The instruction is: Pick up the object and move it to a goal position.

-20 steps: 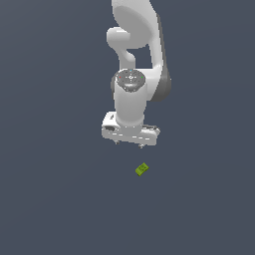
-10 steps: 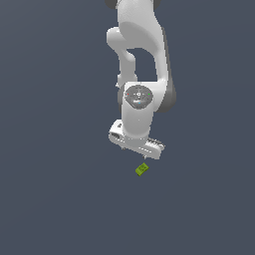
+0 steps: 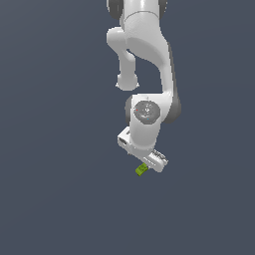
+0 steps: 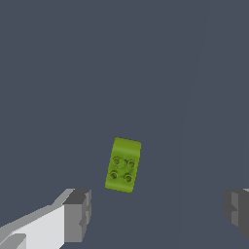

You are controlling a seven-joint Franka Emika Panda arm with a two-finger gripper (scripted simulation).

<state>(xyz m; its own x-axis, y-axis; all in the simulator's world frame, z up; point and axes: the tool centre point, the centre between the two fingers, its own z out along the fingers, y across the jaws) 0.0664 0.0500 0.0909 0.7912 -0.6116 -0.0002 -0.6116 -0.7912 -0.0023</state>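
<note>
The object (image 3: 141,170) is a tiny lime-green flat block lying on the dark grey floor; in the wrist view the object (image 4: 123,164) shows several round studs on top. My white gripper (image 3: 145,165) hangs right above it and partly overlaps it in the exterior view. Seen from the wrist, the gripper (image 4: 158,211) is open, its two grey fingertips (image 4: 78,215) wide apart, and the block lies just ahead of the gap between them, untouched. Nothing is held.
The white arm (image 3: 147,64) reaches down from the top of the exterior view. Uniform dark grey floor (image 3: 60,199) surrounds the block.
The gripper has dropped lower and turned, moving toward the exterior view's right until it sits directly over the block. The block has not moved.
</note>
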